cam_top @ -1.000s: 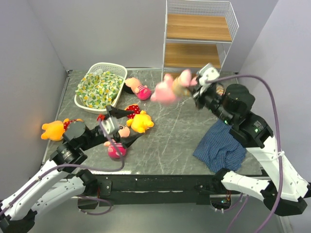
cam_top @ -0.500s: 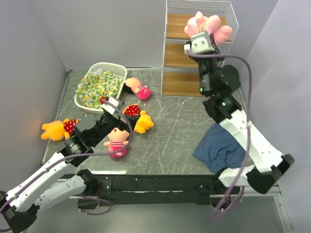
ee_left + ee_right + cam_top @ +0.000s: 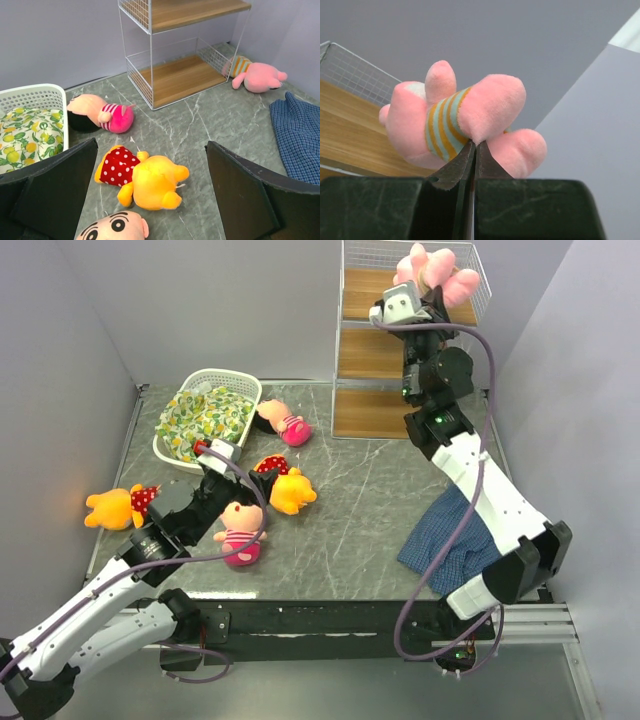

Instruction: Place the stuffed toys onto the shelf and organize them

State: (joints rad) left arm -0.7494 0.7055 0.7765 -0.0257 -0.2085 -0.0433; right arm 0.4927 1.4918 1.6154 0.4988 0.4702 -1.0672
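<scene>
The right pincer (image 3: 474, 150) is clamped shut on a fold of a pink plush piglet with orange-and-teal stripes (image 3: 436, 268). It holds the piglet over the top board of the tall white-wire shelf with brown wooden boards (image 3: 368, 355), which stands at the far edge of the grey marbled bench (image 3: 350, 510). The piglet seems clear of the board, though the view hardly settles it.

The left pincer (image 3: 151, 150) gapes wide above an orange-yellow bear in a red dotted shirt (image 3: 285, 487) and a pink-clad doll (image 3: 240, 536). A second doll (image 3: 284, 424) lies beside the white lattice basket (image 3: 222, 374) at the far left corner. A second bear (image 3: 113, 506) sits at the left edge, and a second piglet (image 3: 256, 75) lies beside the shelf. A blue plaid cloth (image 3: 450, 540) lies near the right edge.

A second ago the piglet hung lower, but still high above the bench, before the shelf.
</scene>
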